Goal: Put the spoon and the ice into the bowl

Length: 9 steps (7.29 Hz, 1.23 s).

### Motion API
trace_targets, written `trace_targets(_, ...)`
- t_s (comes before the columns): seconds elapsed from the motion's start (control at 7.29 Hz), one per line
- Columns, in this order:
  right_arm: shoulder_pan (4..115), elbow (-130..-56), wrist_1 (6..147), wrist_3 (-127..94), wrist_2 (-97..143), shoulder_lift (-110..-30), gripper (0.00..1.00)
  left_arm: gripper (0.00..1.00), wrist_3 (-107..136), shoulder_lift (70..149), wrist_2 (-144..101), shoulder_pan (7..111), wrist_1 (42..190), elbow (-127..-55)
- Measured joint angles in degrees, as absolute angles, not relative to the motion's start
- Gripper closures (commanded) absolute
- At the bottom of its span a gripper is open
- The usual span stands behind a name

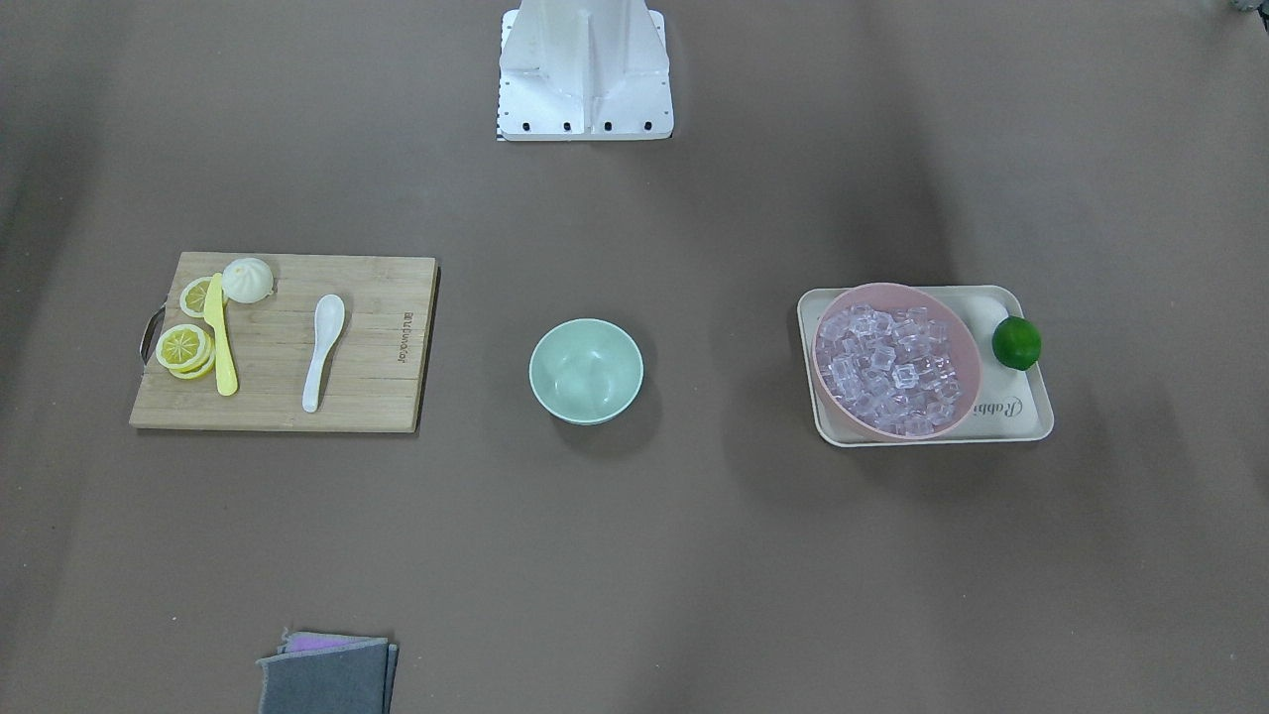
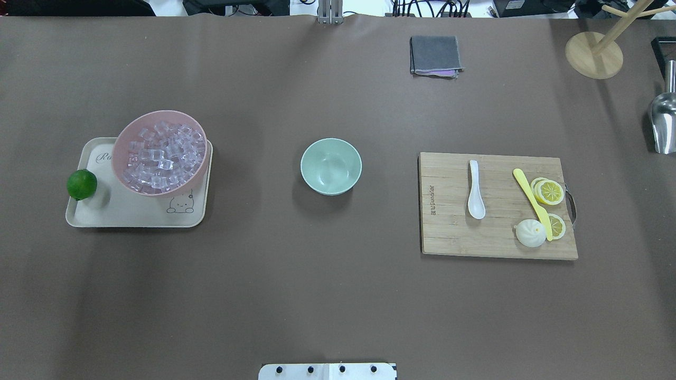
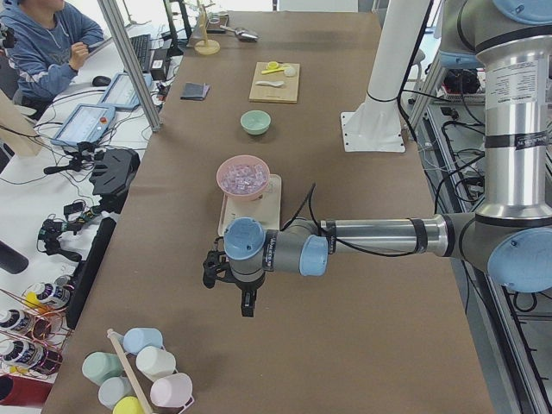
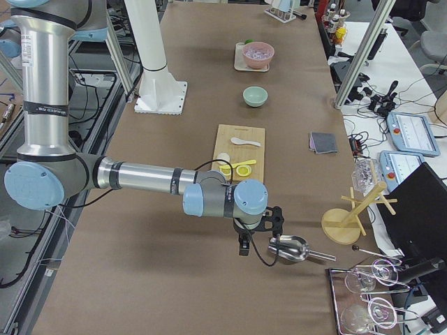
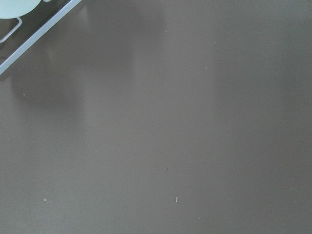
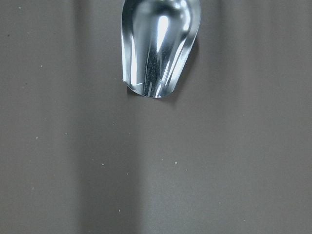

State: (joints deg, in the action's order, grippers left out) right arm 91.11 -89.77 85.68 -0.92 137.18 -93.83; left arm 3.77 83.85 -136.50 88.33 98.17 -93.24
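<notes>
1 spoon, 2 bowls, much ice — L fingers, R fingers: can't tell.

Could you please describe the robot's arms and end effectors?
The left arm and right arm are silver tubes with pale blue joint caps, black rings and a thin black cable by the wrist. The left end effector and right end effector are black.

caught the mint-green bowl empty at mid-table; found the white spoon on a cutting board, the ice heaped in a pink bowl on a tray beside a lime.
</notes>
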Motion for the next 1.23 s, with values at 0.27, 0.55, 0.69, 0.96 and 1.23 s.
trace_targets(0.27,91.1,-89.8,85.7,-0.9,136.8,-93.8,0.00,0.02,3.8,83.8,-136.4,88.3,98.1,-93.2)
trace_targets(0.55,91.1,-89.8,85.3,-0.9,136.8,-94.0,0.00,0.02,3.9,83.8,-136.3,88.4,98.2,-93.4)
trace_targets(0.69,91.1,-89.9,85.1,-1.0,137.0,-94.1,0.00,0.02,3.9,83.8,-136.6,88.4,98.3,-93.8)
trace_targets(0.96,91.1,-90.5,85.0,-1.4,137.0,-93.9,0.00,0.02,4.0,85.6,-137.6,88.3,98.3,-95.4)
trace_targets(1.23,90.9,-90.8,85.1,-1.7,137.1,-92.8,0.00,0.02,6.9,87.3,-141.7,88.2,98.3,-98.4)
